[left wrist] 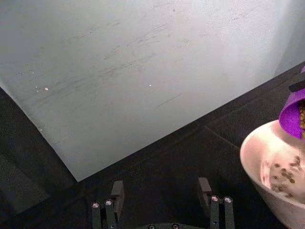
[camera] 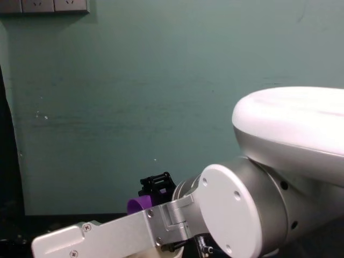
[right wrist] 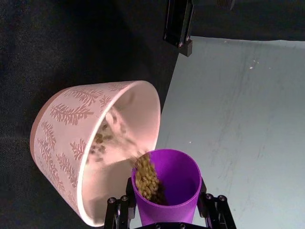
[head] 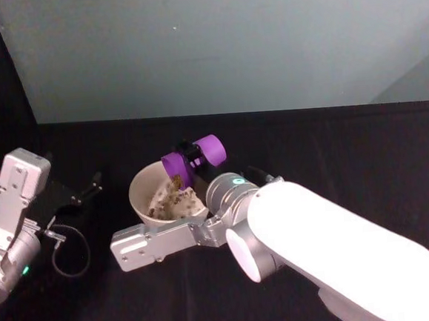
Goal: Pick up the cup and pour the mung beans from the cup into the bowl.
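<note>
- Centre frame, right jaws gripped a small purple plastic cup [head: 193,159] tipped over a wide pale-pink bowl [head: 138,198], mung beans [head: 177,181] spilling.
- Left jaws sat released, middle left.

The right arm [head: 341,255] has a big, smooth, rounded white shell and a flat silver-grey link [head: 150,243] with small screws. A small green light [head: 237,179] shines on its wrist joint. The left arm [head: 14,213] is silver-grey, with a thin black looped cable [head: 88,252]. The left hand [left wrist: 161,187] and the right hand [head: 192,154] are black, with silver screw heads.
</note>
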